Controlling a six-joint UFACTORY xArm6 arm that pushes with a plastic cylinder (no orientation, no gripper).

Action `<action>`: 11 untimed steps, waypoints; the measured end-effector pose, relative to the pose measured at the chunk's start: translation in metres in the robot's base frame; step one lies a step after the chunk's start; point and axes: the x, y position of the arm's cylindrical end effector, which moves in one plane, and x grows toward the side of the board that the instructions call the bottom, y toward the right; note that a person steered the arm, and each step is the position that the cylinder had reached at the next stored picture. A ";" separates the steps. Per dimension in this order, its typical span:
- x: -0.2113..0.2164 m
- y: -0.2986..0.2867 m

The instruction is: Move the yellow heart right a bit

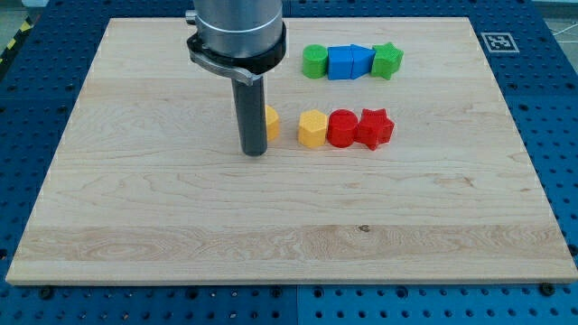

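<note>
My tip [255,152] rests on the board just left of a yellow block [271,124], which the rod mostly hides, so its shape cannot be made out. To its right, a second yellow block [312,129] of hexagonal shape stands apart by a small gap. It touches a red round block [342,128], which touches a red star [375,127]. The tip is at the left end of this row.
Near the view's top, a row holds a green round block [314,61], two blue blocks [340,63] [361,61] and a green star [386,60]. The wooden board [135,226] lies on a blue pegboard table. A marker tag [498,41] sits at the top right.
</note>
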 end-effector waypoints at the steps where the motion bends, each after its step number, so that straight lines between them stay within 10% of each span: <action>1: 0.033 -0.016; 4: -0.039 -0.022; 11: -0.044 0.021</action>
